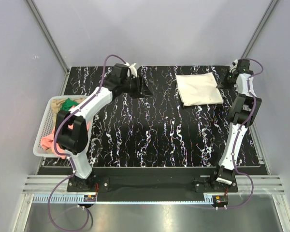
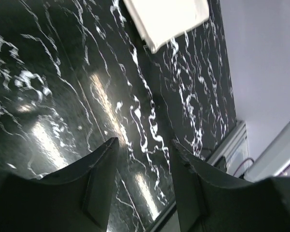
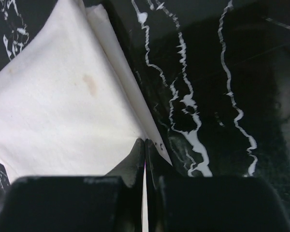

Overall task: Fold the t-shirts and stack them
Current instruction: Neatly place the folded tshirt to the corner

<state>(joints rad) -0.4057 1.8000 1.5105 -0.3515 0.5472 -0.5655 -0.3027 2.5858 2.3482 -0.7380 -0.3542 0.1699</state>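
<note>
One shirt is done. The cream-white t-shirt (image 1: 199, 89) lies folded into a neat, flat shape on the black table (image 1: 159, 140), in the upper right of the top picture. It is alone there, so there is no stack yet.

More shirts wait in the white basket (image 1: 42, 130) at the left edge of the picture. A green shirt (image 1: 67, 103) is bunched at the top end and a pink shirt (image 1: 48, 141) at the bottom end. They look crumpled, not folded. So most of the job is likely left: take each one out, fold it, and put it on the cream one.

The folded shirt is almost square, but a bit wider than it is tall. Its long side runs left to right in the top picture, with the right end a little higher. Its neck and sleeves are tucked away, so nobody can tell which way the top of the shirt points.

The left gripper (image 1: 144, 89) hangs over bare table in the upper middle, with its fingers apart and nothing in them. The right gripper (image 3: 145, 145) is at the shirt's right edge with its fingers pressed together. A thin white strip shows between them, and the pictures do not show whether that is pinched cloth.
</note>
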